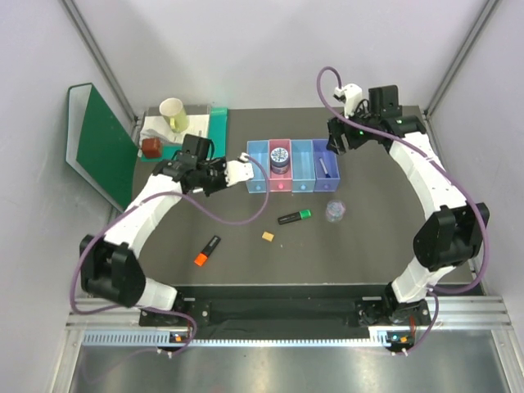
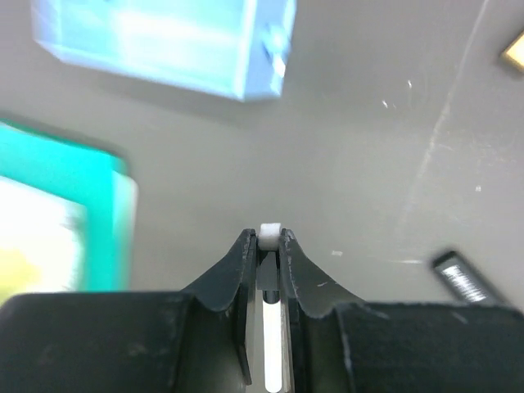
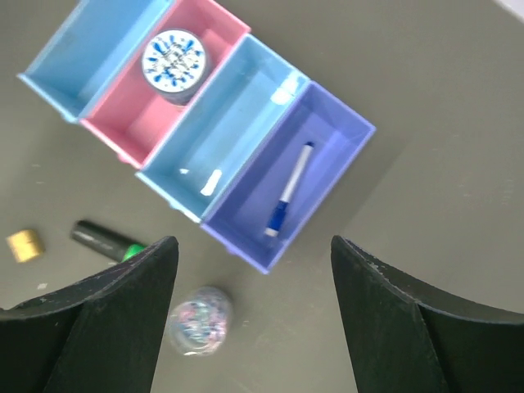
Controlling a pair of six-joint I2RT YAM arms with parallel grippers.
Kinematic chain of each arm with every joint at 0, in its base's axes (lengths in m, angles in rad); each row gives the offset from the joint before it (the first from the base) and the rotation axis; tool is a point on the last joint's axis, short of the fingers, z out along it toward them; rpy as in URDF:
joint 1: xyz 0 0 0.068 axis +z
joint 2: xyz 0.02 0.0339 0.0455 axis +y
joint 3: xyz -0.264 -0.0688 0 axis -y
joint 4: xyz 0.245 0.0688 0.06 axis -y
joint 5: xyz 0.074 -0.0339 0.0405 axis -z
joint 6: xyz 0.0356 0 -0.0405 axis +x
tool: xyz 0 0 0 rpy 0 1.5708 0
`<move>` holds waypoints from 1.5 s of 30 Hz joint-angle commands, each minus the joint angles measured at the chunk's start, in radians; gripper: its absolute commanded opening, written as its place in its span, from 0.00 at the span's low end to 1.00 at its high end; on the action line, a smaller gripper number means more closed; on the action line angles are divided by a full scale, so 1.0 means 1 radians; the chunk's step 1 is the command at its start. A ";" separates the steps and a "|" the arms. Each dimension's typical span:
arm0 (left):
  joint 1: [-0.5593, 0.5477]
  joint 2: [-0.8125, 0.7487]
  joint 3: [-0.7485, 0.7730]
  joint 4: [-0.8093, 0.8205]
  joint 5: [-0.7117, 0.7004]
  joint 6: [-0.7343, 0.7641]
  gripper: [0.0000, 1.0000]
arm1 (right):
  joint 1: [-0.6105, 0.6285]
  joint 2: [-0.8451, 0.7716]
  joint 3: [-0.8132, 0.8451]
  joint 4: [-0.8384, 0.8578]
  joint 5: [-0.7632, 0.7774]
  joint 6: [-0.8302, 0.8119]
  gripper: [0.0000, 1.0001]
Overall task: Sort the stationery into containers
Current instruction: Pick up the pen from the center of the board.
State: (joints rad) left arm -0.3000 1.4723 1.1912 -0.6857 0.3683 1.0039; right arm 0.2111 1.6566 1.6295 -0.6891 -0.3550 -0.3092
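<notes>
As L end effector (image 2: 269, 240) grips it, white pen (image 2: 272, 348) points fwd.

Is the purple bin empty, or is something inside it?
Not empty: one pen, white with a blue end, lies on the floor of the purple bin.

We see 4 joined bins (image 1: 302, 164) at the back: the tin (image 1: 280, 155) sits in bin 2 from the left, a pen (image 3: 288, 190) in bin 4. In front lie 1 highlighter (image 1: 294, 217), the block (image 1: 267, 237) to its front-left, the tub (image 1: 336, 211) to its right; another highlighter (image 1: 207, 250) lies farther front-left. Seemingly a second pen (image 2: 270, 232) sits in the left gripper (image 1: 242, 171), left of the bins.
</notes>
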 commanded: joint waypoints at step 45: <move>-0.648 -0.306 -0.314 1.023 0.124 0.592 0.00 | 0.116 0.049 -0.185 0.913 -1.053 1.230 0.59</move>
State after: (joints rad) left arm -0.9432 1.1763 0.8982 0.2733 0.4828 1.6138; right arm 0.3210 1.7550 1.4246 0.1150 -1.3647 0.8680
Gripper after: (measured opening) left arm 0.171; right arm 0.591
